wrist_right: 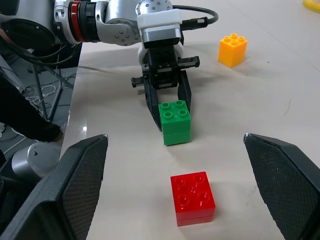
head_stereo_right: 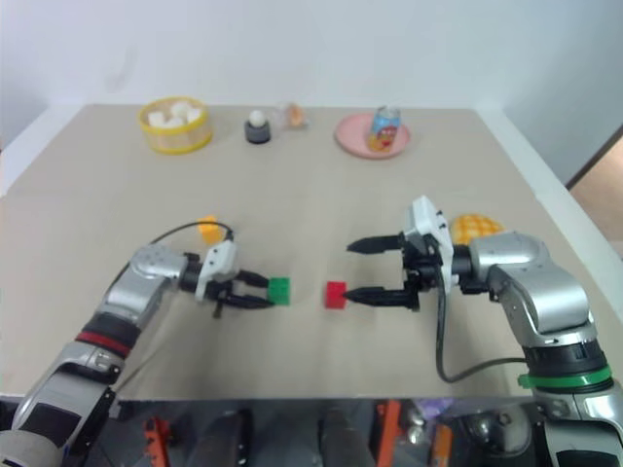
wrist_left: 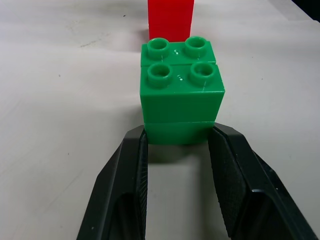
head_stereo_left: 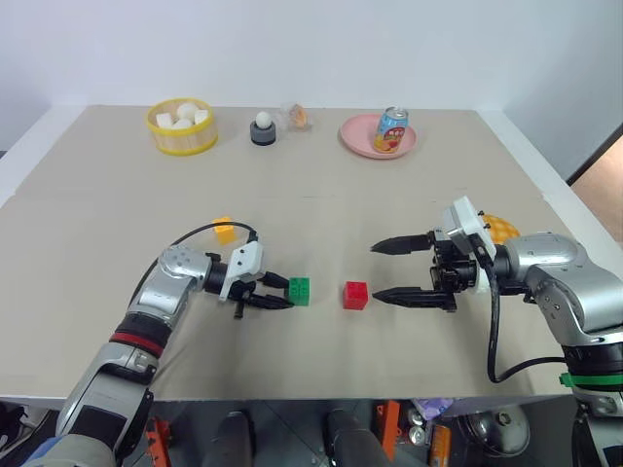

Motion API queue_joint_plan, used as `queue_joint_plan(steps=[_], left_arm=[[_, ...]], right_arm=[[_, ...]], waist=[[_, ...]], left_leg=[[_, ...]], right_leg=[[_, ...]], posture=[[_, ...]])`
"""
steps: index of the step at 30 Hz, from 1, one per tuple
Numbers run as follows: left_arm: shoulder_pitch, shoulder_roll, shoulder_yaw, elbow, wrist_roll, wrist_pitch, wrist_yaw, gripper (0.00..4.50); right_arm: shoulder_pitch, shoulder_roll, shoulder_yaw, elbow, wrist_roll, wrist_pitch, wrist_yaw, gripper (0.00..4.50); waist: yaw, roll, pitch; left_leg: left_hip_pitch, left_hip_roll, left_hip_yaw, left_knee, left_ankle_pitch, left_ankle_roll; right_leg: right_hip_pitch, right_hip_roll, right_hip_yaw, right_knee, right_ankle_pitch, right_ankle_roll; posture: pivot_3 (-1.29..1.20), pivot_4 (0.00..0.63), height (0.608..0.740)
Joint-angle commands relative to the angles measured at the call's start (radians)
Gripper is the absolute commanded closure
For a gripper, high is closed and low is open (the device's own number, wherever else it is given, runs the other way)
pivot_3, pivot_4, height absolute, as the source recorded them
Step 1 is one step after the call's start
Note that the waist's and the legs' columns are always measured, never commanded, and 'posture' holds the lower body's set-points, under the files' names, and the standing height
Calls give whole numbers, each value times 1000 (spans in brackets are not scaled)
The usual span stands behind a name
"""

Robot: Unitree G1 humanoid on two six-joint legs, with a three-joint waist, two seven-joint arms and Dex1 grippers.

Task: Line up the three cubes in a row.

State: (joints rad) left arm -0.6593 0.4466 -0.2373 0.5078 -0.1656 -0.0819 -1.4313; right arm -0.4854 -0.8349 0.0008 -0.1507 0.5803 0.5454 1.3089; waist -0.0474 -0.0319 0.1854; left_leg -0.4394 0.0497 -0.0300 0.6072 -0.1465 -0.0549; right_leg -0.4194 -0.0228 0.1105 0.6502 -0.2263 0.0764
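Note:
The green cube [head_stereo_left: 299, 291] rests on the beige table, and my left gripper [head_stereo_left: 284, 293] is shut on its lower half, one black finger [wrist_left: 125, 175] on each side. A short way to the right of it sits the red cube [head_stereo_left: 355, 295], apart from it. My right gripper [head_stereo_left: 376, 270] is open wide and points left, with its near fingertip just right of the red cube and nothing between its fingers. The orange-yellow cube [head_stereo_left: 224, 230] stands alone behind my left forearm and also appears in the right wrist view [wrist_right: 232, 49].
At the table's far side stand a yellow round basket [head_stereo_left: 181, 142] with white cubes, a dark holder with a white ball [head_stereo_left: 263, 127] and a pink plate [head_stereo_left: 355, 132] bearing a can [head_stereo_left: 391, 129]. A yellow checkered bun [head_stereo_left: 500, 229] lies behind my right wrist.

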Motion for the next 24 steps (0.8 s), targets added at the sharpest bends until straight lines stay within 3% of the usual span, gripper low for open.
queue_joint_plan(steps=[1, 24], left_arm=[[1, 7, 15, -13, -12, -15, -9, 3276], [-1, -23, 6, 14, 13, -47, 21, 3276]], right_arm=[[-21, 1, -9, -4, -2, -15, 2, 0], [-24, 4, -11, -5, -3, -14, -8, 0]], waist=[[0, 0, 0], [0, 0, 0]], left_leg=[[0, 0, 0, 0, 0, 0], [0, 0, 0, 0, 0, 0]], right_leg=[[0, 0, 0, 0, 0, 0], [0, 0, 0, 0, 0, 0]], posture=[[0, 150, 740], [0, 150, 740]])
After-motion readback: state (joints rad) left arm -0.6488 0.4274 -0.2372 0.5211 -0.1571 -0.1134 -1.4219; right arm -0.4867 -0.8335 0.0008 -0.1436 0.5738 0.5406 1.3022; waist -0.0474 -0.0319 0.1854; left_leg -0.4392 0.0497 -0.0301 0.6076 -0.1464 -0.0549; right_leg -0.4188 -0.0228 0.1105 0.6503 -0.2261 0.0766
